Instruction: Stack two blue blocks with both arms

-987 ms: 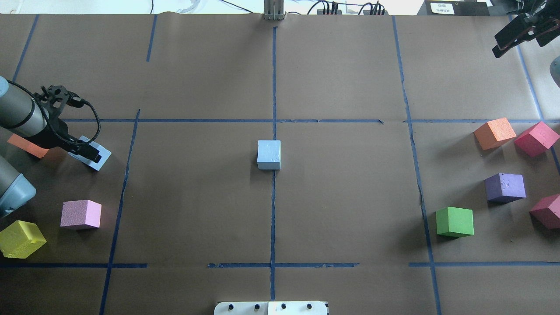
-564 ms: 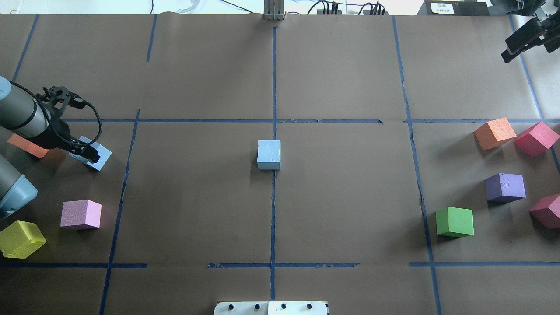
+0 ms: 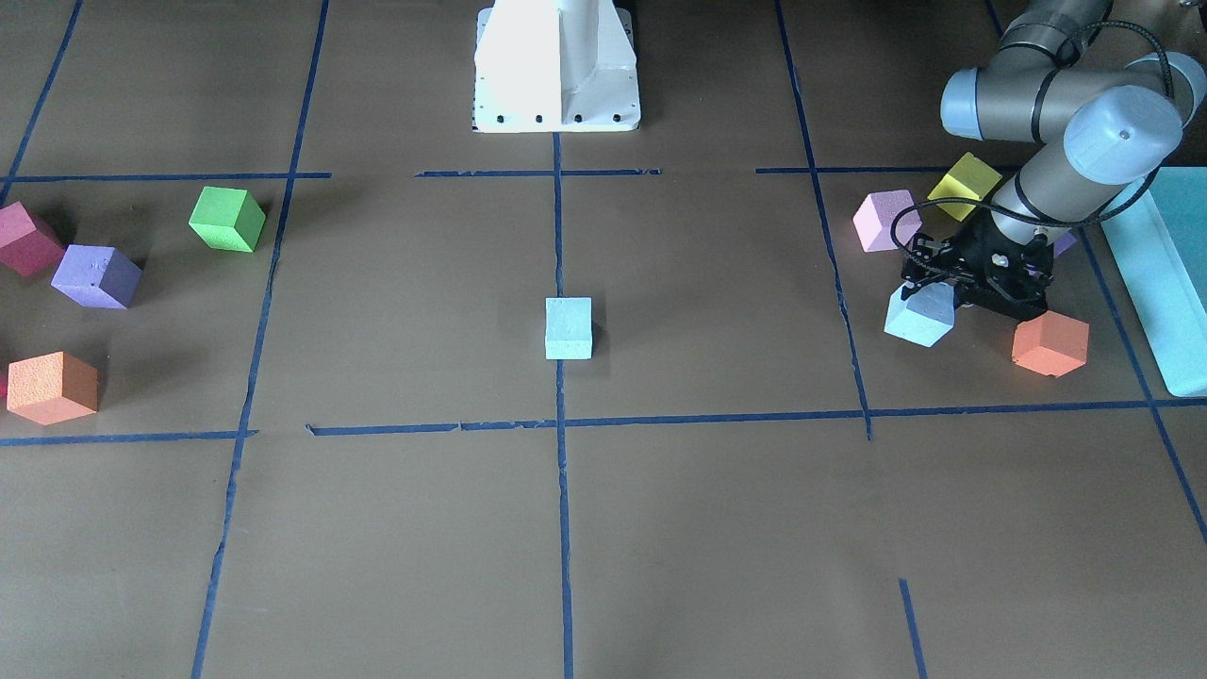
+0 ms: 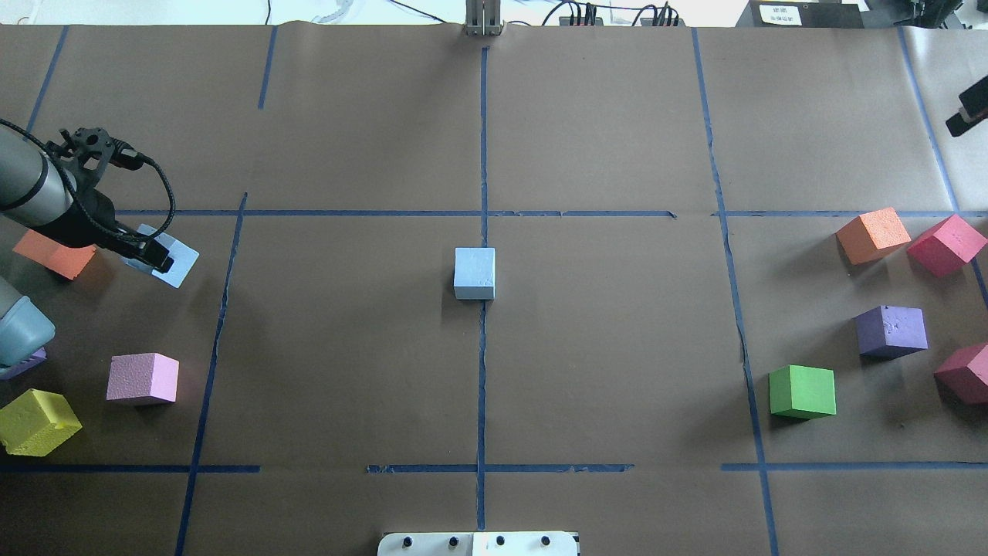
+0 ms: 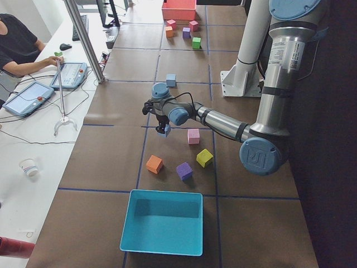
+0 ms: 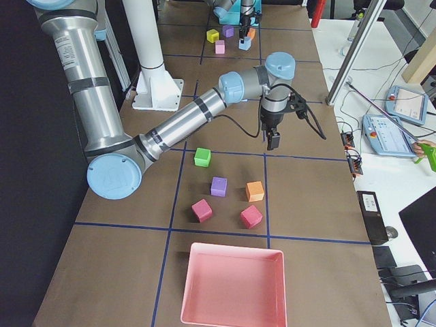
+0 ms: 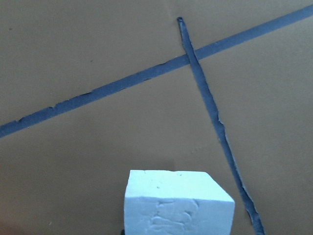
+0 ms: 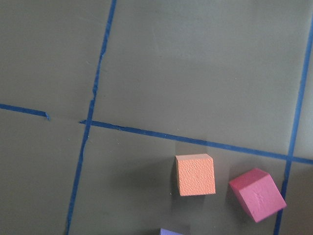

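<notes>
One pale blue block (image 4: 474,272) sits alone at the table's centre on the blue tape cross, and it also shows in the front view (image 3: 569,327). My left gripper (image 4: 154,259) is shut on the second blue block (image 4: 176,265), which is turned at an angle and seems just off the paper. The same gripper (image 3: 943,300) and block (image 3: 917,318) show at the right of the front view. The block fills the bottom of the left wrist view (image 7: 178,205). My right gripper (image 4: 969,112) is barely in view at the overhead's right edge, so I cannot tell its state.
Near the left arm lie an orange cube (image 4: 54,253), a pink cube (image 4: 143,378) and a yellow cube (image 4: 37,421). On the right lie orange (image 4: 872,235), red (image 4: 946,245), purple (image 4: 891,330) and green (image 4: 803,391) cubes. A teal tray (image 3: 1165,283) stands beyond the left arm.
My left gripper has closed on the blue block and lifted it a little. My right gripper has drawn back to the right, almost out of the overhead view.
</notes>
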